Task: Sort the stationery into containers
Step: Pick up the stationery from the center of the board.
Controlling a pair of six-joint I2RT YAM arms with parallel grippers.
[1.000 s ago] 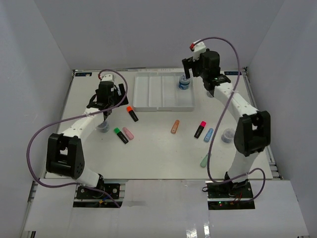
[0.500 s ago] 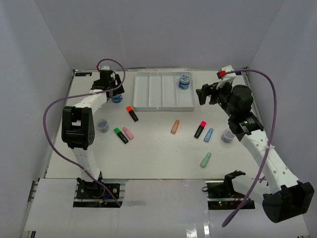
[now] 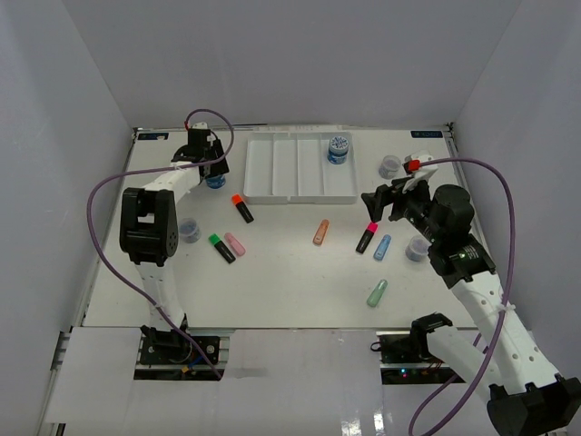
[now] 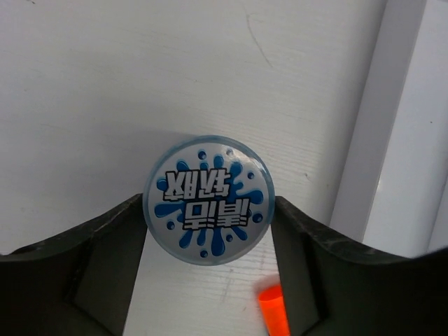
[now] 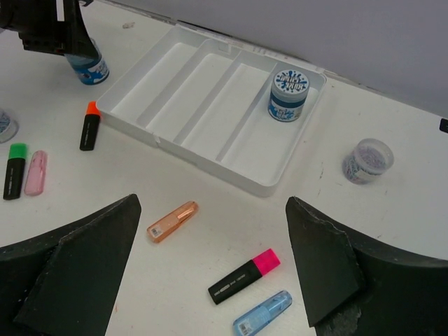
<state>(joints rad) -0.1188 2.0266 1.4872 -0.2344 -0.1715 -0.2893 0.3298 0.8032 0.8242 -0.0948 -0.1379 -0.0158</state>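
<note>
A blue-labelled jar stands on the table left of the white four-compartment tray. My left gripper is over it, one finger against each side of the jar. A second blue-labelled jar stands in the tray's rightmost compartment. My right gripper hangs open and empty above the table, right of the tray, over the pastel orange highlighter, the pink-capped black highlighter and the pastel blue highlighter.
On the table lie an orange-capped black highlighter, a green-capped black one, a pastel pink one and a mint one. Grey jars stand at the left, right of the tray and near my right arm.
My right arm left a blue-labelled jar in the tray and drew back toward the near right. My left gripper moved to the other jar and its jaws narrowed around it.
</note>
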